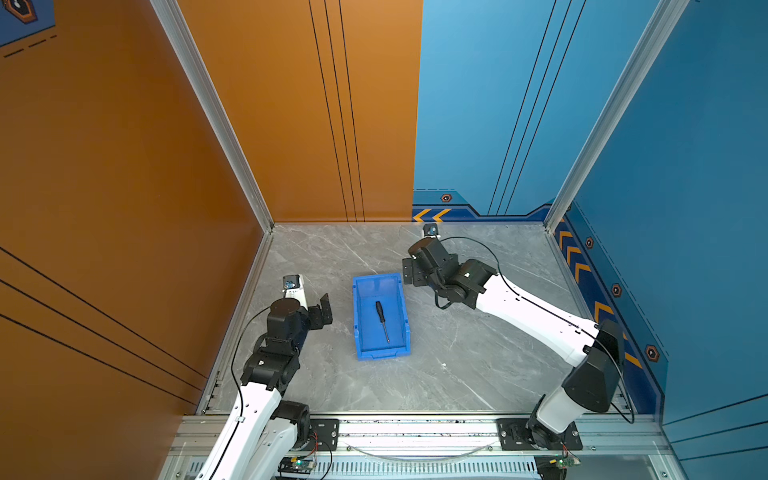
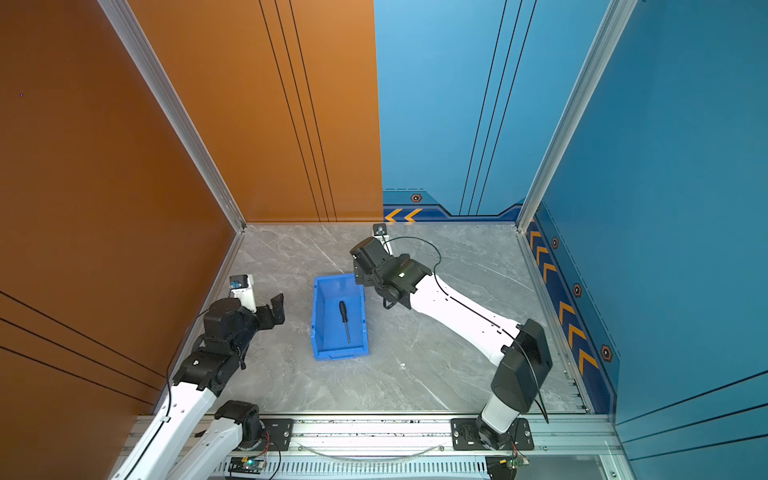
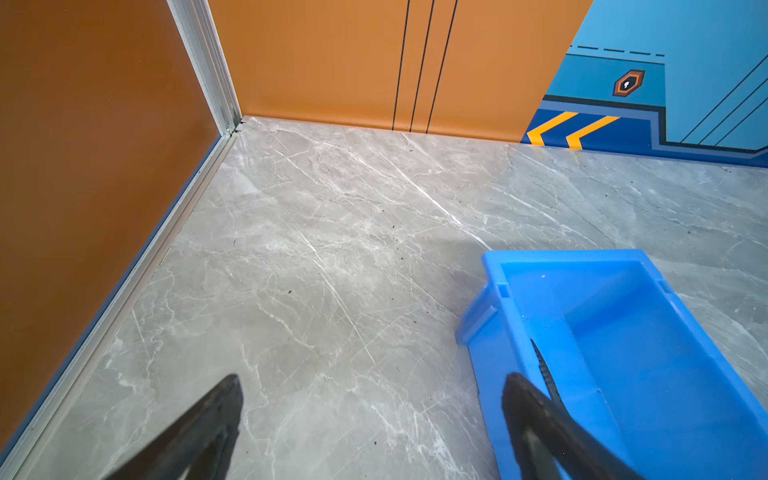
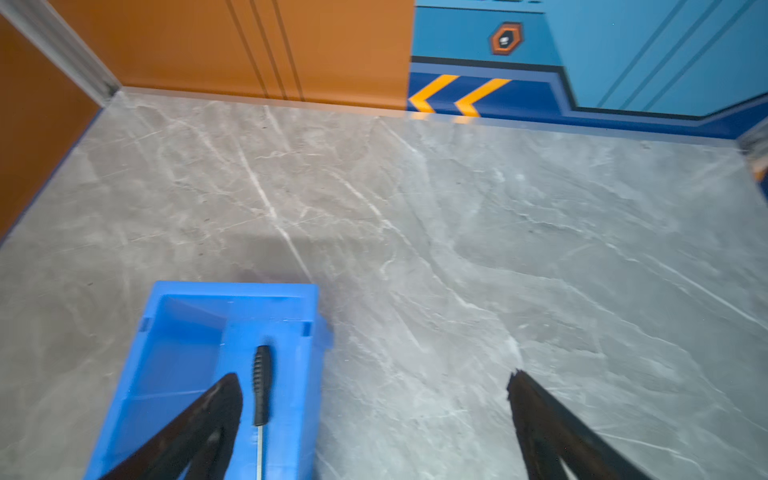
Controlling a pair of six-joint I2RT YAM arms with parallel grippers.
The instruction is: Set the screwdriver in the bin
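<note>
Screwdriver [image 1: 382, 321] lies flat on the floor of the bin [image 1: 356, 316], at the centre of both top views, handle toward the upper end, shaft pointing down-frame. By my reckoning the job is as good as done, and only a clean retreat is left.

The right gripper [image 4: 374, 374] hangs just off the bin's upper right corner, jaws spread wide and empty. It should rise clear before swinging away, since one finger [image 4: 212, 415] sits close by the handle and rim.

The left gripper [image 3: 370, 376] hangs left of the bin, likewise spread and empty. Elsewhere the grey marbled table [image 1: 478, 374] shows only a small white speck [image 1: 444, 365], well apart from the bin. Nothing blocks the way.
</note>
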